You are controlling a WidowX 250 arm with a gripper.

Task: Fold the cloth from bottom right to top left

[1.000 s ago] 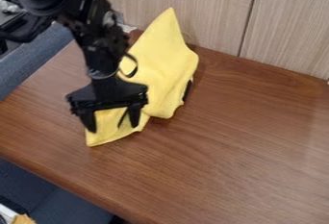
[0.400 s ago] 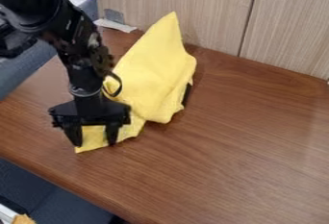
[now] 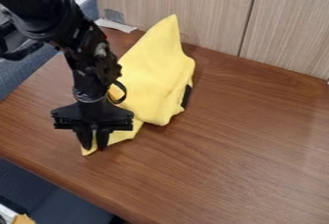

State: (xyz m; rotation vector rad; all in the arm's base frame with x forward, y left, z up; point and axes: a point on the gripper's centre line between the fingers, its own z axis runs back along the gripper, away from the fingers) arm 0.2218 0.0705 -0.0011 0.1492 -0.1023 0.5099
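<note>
The yellow cloth [image 3: 154,76] lies rumpled on the left half of the brown table, its peak pointing at the wooden panel behind. Its lower-left corner is under the black gripper [image 3: 94,143], which hangs down over it with the fingers close together and a pinch of yellow fabric between them. The gripper and wrist cover part of the cloth's left side.
The brown table [image 3: 237,151] extends to the right. A wooden panel [image 3: 186,2] stands along its back. Something black [image 3: 186,96] shows at the cloth's right edge. A white strip [image 3: 116,25] lies at the back left.
The gripper has moved down and left overall, shifting slightly right at the end, and its fingers have drawn together on the cloth's corner. The cloth has slid slightly down and left.
</note>
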